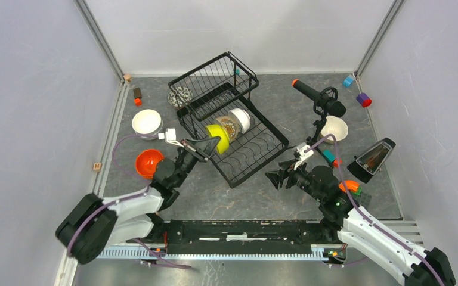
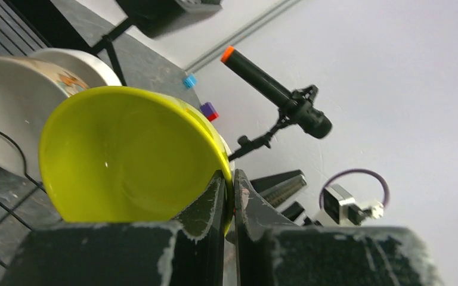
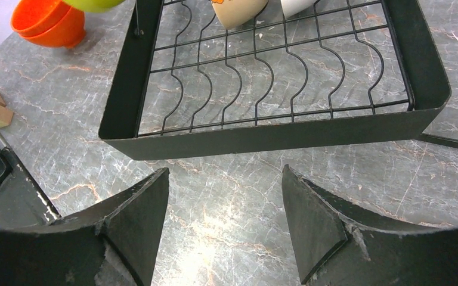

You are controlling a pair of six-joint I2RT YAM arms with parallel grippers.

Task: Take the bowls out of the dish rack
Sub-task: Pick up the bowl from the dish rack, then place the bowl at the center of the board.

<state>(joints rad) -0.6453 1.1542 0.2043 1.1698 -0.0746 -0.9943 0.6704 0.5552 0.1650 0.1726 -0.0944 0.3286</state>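
Pinching the lime green bowl
My left gripper clamps its rim; my right gripper stands spread beside the dish rack.

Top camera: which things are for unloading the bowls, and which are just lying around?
Job: dish rack, lime green bowl, cream patterned bowl, white bowl in rack, orange bowls, white bowl left of rack.
Lying about: microphone, purple block, blue block, wooden cube.
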